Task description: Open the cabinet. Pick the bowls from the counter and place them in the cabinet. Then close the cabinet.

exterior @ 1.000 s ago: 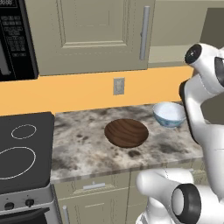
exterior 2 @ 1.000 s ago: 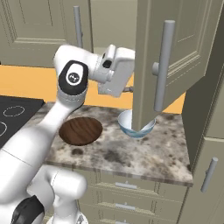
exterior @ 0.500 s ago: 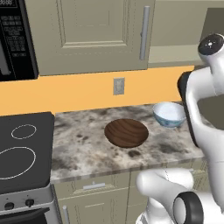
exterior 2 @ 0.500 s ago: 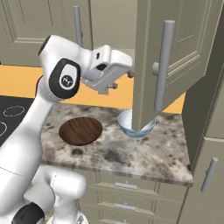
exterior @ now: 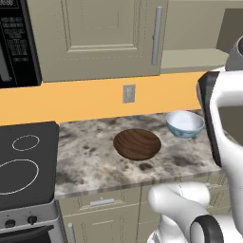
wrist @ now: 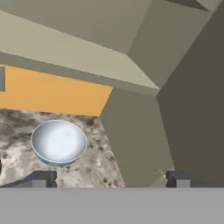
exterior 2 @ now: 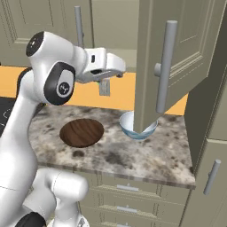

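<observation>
On the counter (exterior: 95, 161), two bowls (exterior: 137, 144), orange wall (exterior: 71, 99) behind

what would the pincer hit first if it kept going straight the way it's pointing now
Probably the grey-green side panel beyond the white and light-blue bowl. In the hand view the open pincer aims over the counter at that panel. Depth is unclear, so it might graze the bowl.
</observation>
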